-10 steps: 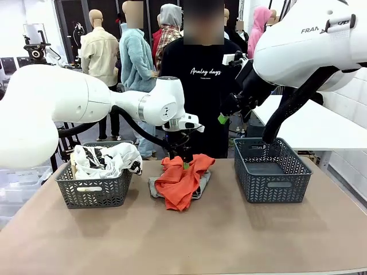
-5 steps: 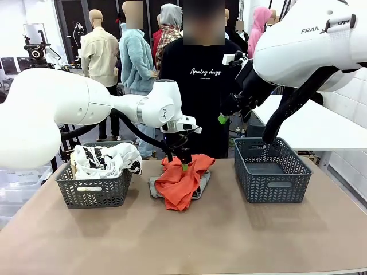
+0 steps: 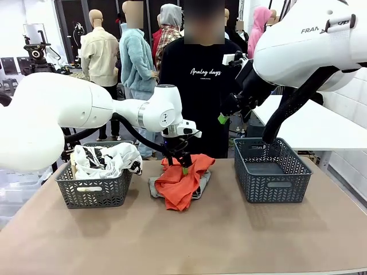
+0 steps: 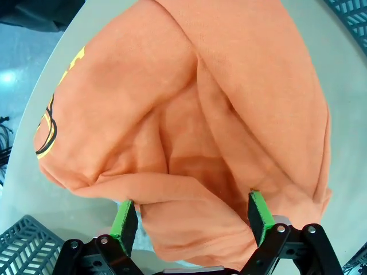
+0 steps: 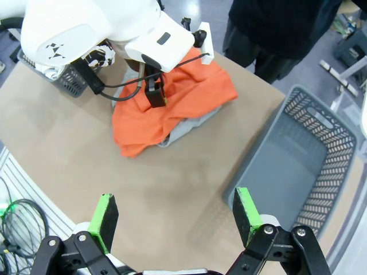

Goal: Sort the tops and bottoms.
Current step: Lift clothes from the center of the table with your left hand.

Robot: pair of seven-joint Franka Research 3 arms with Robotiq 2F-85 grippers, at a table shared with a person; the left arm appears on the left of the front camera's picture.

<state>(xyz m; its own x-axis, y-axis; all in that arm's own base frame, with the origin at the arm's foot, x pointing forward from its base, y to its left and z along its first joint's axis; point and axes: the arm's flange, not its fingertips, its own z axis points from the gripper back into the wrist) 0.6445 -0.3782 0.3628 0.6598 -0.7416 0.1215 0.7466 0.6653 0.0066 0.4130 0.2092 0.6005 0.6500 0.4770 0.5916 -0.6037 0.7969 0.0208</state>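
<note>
White rounded arms (image 3: 63, 109) carry black tools (image 5: 174, 200) with green pads (image 5: 105, 220).

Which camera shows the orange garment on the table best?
The right wrist view: it looks down on nearly the whole orange garment, heaped over a grey one. The front view shows it side-on, partly behind the left gripper. The left wrist view is a close-up of its folds, top edge cut off.

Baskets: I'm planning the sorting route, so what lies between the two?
Front view: between the left basket and right basket lies the orange-red garment atop a light grey garment, with the open left gripper over it.
</note>
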